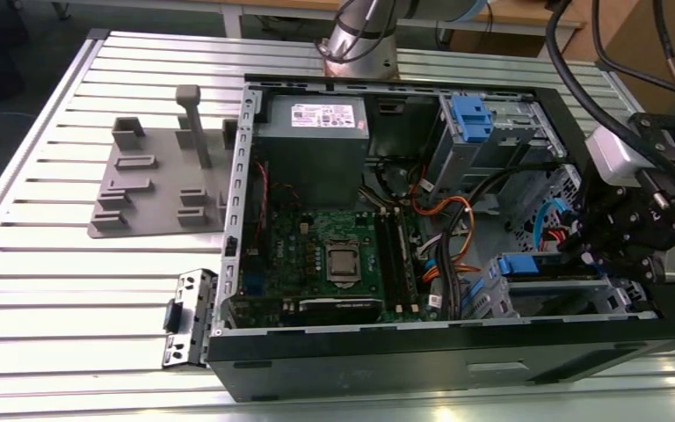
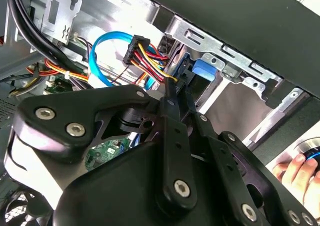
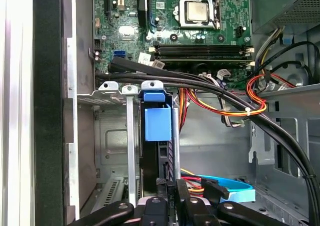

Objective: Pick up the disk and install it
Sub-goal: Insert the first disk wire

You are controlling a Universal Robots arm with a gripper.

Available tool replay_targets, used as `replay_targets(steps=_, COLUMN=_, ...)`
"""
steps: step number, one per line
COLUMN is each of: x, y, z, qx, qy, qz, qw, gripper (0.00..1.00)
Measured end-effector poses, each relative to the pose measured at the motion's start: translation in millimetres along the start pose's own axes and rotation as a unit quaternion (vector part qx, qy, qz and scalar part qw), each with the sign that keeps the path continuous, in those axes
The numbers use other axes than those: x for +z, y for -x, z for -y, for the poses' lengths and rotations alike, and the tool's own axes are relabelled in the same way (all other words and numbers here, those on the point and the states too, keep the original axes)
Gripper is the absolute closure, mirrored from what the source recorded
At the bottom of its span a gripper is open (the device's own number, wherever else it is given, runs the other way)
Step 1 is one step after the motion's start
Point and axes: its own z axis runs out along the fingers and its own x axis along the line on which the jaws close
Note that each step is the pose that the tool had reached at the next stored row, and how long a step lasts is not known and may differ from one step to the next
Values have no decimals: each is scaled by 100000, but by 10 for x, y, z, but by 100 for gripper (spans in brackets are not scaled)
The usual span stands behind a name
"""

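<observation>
Disk [image 3: 156,136] stands on edge in the drive bay [image 3: 112,94], lower centre of the first wrist view, blue carrier tab up. Gripper [image 3: 172,188] fingers are nearly shut around its near edge. No legible writing.

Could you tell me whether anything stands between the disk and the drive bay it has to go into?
Nothing visible does. In the first wrist view the disk, with its blue carrier, already stands edge-on in the metal drive cage, with the gripper at its near end. The black cable bundle passes beyond the cage, not across the slot.
</observation>
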Motion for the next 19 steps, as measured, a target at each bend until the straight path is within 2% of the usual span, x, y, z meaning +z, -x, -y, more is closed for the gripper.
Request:
replay_targets(steps=7, x=7, y=0, z=-1, qx=5, qy=4, qz=34, qw=100000, gripper=80)
replay_targets(steps=8, x=7, y=0, z=-1, qx=6, qy=3, qz=29, qw=100000, gripper=74)
replay_targets(steps=10, x=-1, y=0, z=-1, qx=5, qy=0, qz=16, qw=100000, gripper=74)
replay_targets(steps=13, x=-134, y=12, z=-7, qx=8, qy=2, qz=50, qw=100000, gripper=74)
replay_targets(steps=14, x=-164, y=15, z=-8, qx=6, qy=5, qz=127, qw=100000, gripper=74)
replay_targets(steps=16, x=-167, y=15, z=-7, qx=-5, qy=40, qz=354, qw=99999, gripper=74)
replay_targets(steps=18, x=-161, y=16, z=1, qx=-11, qy=293, qz=906, qw=99995, gripper=75)
replay_targets(steps=19, x=-154, y=15, z=8, qx=0, qy=454, qz=1105, qw=99993, gripper=82)
